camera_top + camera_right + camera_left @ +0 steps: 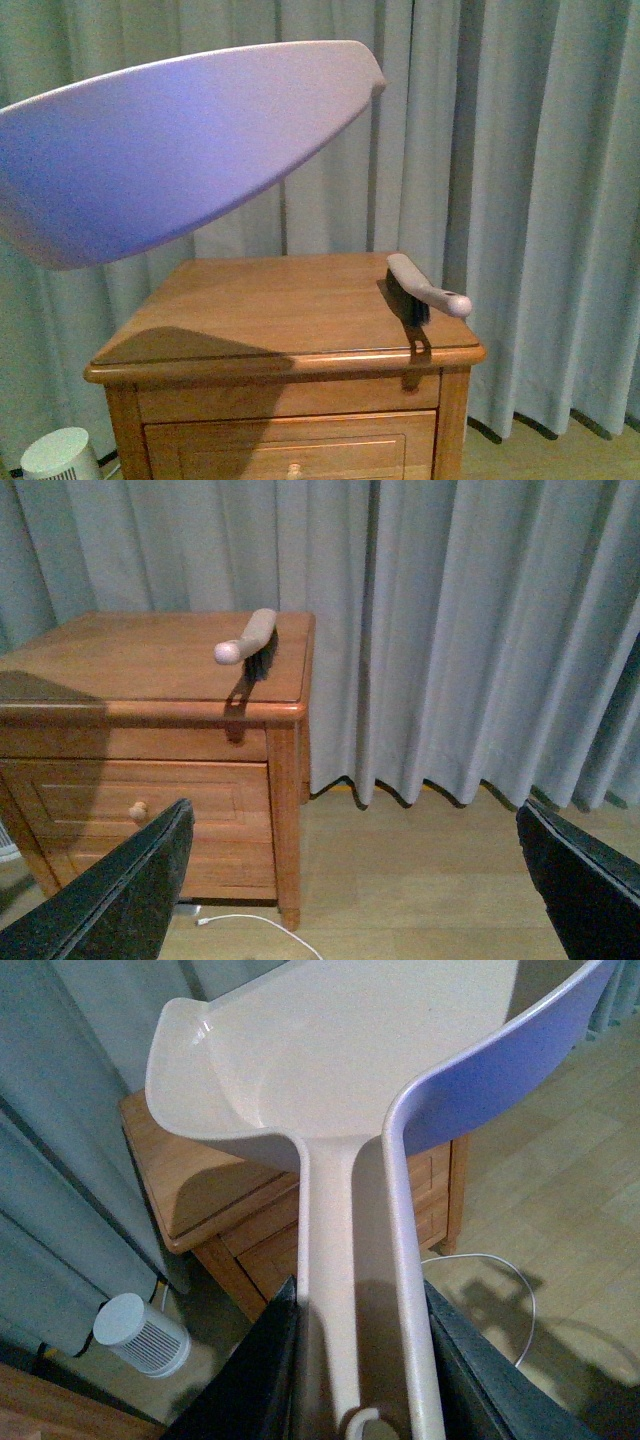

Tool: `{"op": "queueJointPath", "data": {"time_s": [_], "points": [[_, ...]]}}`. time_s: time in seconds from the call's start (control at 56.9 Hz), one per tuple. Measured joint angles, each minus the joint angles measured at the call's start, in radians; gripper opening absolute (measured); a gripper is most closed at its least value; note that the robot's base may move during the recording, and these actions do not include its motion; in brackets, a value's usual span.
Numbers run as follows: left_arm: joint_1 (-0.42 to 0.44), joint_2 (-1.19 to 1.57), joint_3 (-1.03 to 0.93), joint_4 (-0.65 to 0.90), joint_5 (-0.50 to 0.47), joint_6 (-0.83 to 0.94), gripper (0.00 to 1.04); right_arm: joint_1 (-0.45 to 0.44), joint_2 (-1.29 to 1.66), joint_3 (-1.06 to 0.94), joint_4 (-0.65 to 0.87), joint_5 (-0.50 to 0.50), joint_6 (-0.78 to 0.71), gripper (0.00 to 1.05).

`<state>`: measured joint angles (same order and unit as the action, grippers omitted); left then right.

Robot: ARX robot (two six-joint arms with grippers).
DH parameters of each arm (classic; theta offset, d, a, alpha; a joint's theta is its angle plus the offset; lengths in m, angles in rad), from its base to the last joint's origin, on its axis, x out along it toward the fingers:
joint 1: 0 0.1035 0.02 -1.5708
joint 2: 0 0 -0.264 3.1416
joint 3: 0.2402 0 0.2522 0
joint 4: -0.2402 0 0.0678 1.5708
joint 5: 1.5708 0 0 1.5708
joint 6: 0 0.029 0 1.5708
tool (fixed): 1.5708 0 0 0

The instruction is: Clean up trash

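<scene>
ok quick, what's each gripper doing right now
left gripper: shut on the handle of the dustpan, which is held up in the air.
right gripper: open, holding nothing.

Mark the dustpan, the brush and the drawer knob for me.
dustpan (330, 1050): left wrist view, inside of the scoop.
brush (425, 290): front view, middle of the pale handle.
drawer knob (138, 809): right wrist view, front of the knob.

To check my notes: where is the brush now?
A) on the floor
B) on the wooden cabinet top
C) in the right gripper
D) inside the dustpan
B: the brush lies on the cabinet top near its right edge, with no gripper touching it.
</scene>
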<state>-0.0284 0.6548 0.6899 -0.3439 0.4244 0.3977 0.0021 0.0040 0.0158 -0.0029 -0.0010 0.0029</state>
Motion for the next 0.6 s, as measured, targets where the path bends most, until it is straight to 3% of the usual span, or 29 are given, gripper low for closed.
{"op": "queueJointPath", "data": {"time_s": [0.439,0.597], "points": [[0.222,-0.126,-0.084,-0.108,0.172,0.024,0.29,0.0,0.0,0.0,0.0,0.0,0.0,0.97],[0.246,-0.13,-0.092,-0.114,0.179,0.032,0.29,0.0,0.0,0.0,0.0,0.0,0.0,0.97]]}}
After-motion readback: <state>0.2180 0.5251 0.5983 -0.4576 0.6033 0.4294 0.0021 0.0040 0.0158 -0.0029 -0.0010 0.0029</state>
